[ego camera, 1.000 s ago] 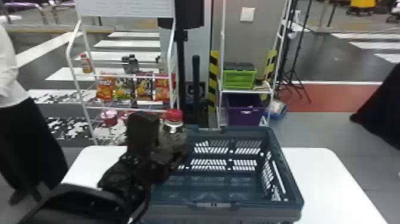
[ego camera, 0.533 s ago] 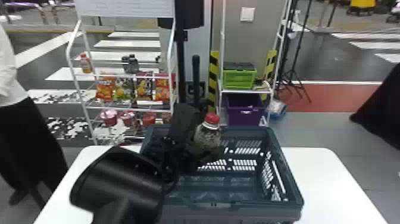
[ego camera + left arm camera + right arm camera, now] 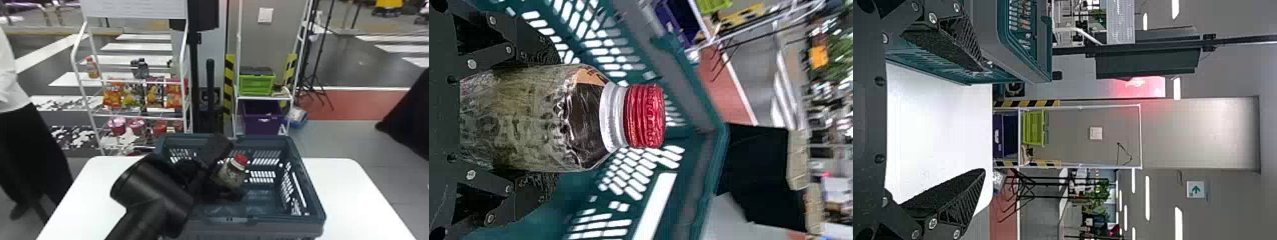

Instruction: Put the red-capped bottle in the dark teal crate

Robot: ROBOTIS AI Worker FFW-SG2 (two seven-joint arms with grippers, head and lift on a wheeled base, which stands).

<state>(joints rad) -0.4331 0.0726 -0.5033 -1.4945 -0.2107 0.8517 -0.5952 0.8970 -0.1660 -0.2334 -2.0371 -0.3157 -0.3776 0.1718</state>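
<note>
On the left in the head view stands a white wire rack (image 3: pixel 75 60), bearing a small orange bottle (image 3: pixel 92 68), some dark bottles (image 3: pixel 139 67), a row of snack bags (image 3: pixel 154 93) and, lower down, pink-topped cups (image 3: pixel 116 125). Nearer, the white counter (image 3: pixel 73 204) shows its left part, with the black left arm (image 3: pixel 153 188) slanting over it from the bottom edge. The left gripper (image 3: pixel 229 172) is closed around the body of the red-capped bottle (image 3: pixel 231 175), one finger on either side. The bottle leans with its cap up and toward the right, at the opening of the dark teal crate (image 3: pixel 306 188); whether it touches the crate's floor I cannot tell. In the left wrist view the red cap (image 3: pixel 645 116) and its white neck ring (image 3: pixel 612 117) stick out beyond the fingers, the crate's slotted walls behind them. The crate sits on the counter, which carries on to its right. Behind, a second rack (image 3: pixel 262 98) holds a lime green crate (image 3: pixel 256 84) above a purple crate (image 3: pixel 263 119), and a black tripod (image 3: pixel 314 75) stands right of it. The right gripper (image 3: pixel 984 120), in its own wrist view, has its fingers spread wide with nothing between them, near the crate
</note>
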